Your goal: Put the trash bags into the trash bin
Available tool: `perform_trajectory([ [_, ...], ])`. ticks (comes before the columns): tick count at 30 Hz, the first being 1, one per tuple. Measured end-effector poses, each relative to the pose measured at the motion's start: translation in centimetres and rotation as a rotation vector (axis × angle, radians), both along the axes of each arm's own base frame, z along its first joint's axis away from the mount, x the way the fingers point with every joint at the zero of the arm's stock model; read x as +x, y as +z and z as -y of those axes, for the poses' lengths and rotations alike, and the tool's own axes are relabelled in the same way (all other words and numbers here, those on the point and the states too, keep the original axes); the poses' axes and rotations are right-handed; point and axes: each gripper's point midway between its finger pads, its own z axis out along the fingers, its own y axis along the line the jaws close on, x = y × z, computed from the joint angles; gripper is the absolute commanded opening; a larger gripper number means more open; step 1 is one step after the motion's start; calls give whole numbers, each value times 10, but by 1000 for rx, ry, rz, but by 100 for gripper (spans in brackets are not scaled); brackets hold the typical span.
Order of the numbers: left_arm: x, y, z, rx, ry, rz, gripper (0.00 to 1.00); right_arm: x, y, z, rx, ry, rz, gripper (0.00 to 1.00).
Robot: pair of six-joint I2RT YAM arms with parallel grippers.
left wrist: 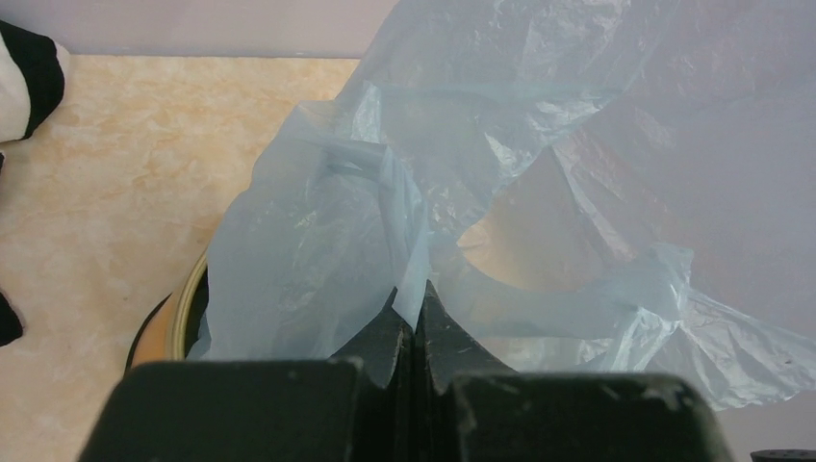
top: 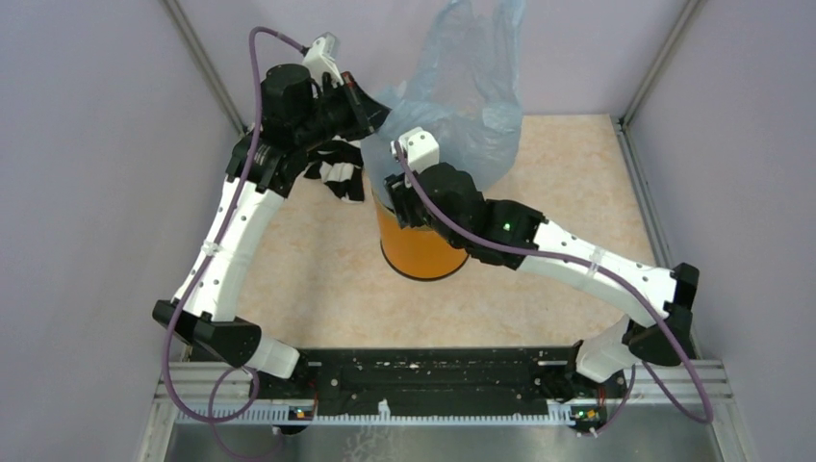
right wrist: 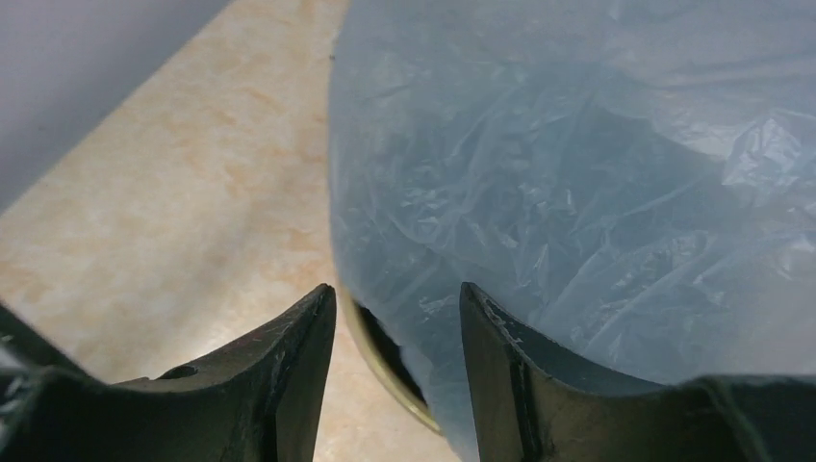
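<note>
The light-blue translucent trash bag (top: pixel 462 87) billows up over the orange trash bin (top: pixel 420 252), its lower part hanging into the bin's mouth. My left gripper (left wrist: pixel 420 300) is shut on a fold of the bag (left wrist: pixel 539 144), above the bin's rim (left wrist: pixel 185 303). My right gripper (right wrist: pixel 397 294) is open and empty; its jaws straddle the bin's rim (right wrist: pixel 377 351), with the bag (right wrist: pixel 597 192) against the right finger. In the top view the right gripper (top: pixel 399 197) sits over the bin's top and the left gripper (top: pixel 370 115) is just behind it.
A black-and-white striped cloth (top: pixel 339 171) lies on the table left of the bin, under the left arm; it also shows in the left wrist view (left wrist: pixel 29 82). Purple walls close in the table on three sides.
</note>
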Motion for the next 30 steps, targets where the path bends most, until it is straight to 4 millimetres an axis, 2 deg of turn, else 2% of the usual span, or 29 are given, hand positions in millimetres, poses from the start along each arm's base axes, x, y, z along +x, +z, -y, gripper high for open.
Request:
perform_trajectory([
  [4,1,-2,1,1,-4,-5,0,35,-26,20,-62,-125,-9,49],
  [7,2,-2,0,0,-3,-4,0,48,-45,31,-109,-174,-28,49],
  [11,5,-7,0,3,2,-9,0,42,-61,31,-143,-148,-64,52],
  [16,8,-32,-4,29,27,-60,0,23,-55,23,-128,-72,-94,66],
  [18,9,-41,-10,45,55,-79,0,10,-40,16,-105,-22,-93,73],
  [22,7,-46,-28,77,130,-87,0,-21,14,8,14,102,-66,83],
  [26,3,-41,-48,100,200,-65,0,-44,70,26,131,171,-24,87],
  [29,1,-38,-61,116,242,-52,0,-59,113,49,215,200,18,88],
  [30,2,-38,-64,122,250,-51,0,-63,123,56,234,201,29,88],
])
